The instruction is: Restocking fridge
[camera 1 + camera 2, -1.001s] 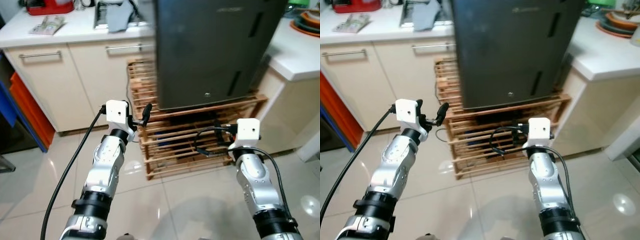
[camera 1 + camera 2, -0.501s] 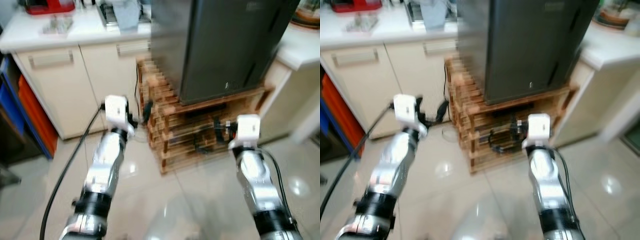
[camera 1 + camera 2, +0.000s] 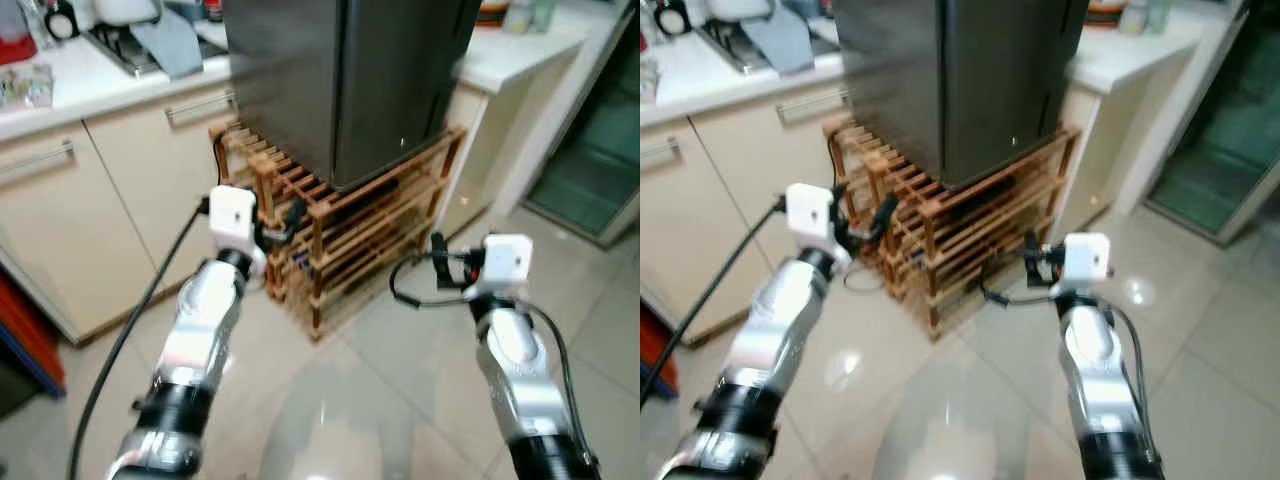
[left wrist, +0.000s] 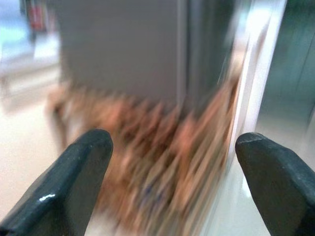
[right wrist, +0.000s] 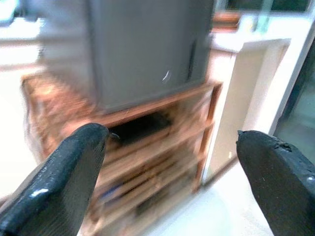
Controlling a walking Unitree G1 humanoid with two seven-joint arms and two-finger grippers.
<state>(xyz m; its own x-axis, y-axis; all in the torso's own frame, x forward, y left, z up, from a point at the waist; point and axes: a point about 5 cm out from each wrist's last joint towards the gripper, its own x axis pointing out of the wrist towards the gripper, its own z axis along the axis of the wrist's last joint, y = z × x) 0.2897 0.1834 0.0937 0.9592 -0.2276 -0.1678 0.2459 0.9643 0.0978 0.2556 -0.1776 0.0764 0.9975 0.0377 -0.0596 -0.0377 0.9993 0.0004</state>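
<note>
Head views, fridge: dark fridge (image 3: 340, 80) is standing upright on a wooden slatted rack (image 3: 340, 240) on the tiled floor (image 3: 400, 380), between pale cabinets; its door is shut, its near corner edge is facing the robot.

Head views, tabletop: white tabletop (image 3: 90, 85) is running along on the robot's left of the fridge, carrying a sink area with a grey cloth; a second white tabletop (image 3: 510, 60) is lying on the right with blurred items near its far edge.

Head views, left pincer: left pincer (image 3: 285, 222) is hovering just in front of the rack's left near corner, below the fridge base, carrying nothing.

Head views, right pincer: right pincer (image 3: 440, 272) is hovering beside the rack's right side, lower than the fridge, carrying nothing.

Left wrist view: blurred; the two black fingers (image 4: 74, 187) are standing wide apart, released, with the fridge and rack showing between them.

Right wrist view: fingers (image 5: 64, 182) are also spread, released; the fridge front and the rack shelves are lying ahead.

Key relation: fridge is lying ahead of and above both pincers, long axis vertical; the left pincer looks nearer.

Judgement: no stock is in either pincer, so the restocking is looking barely begun; door side cannot be told.
</note>
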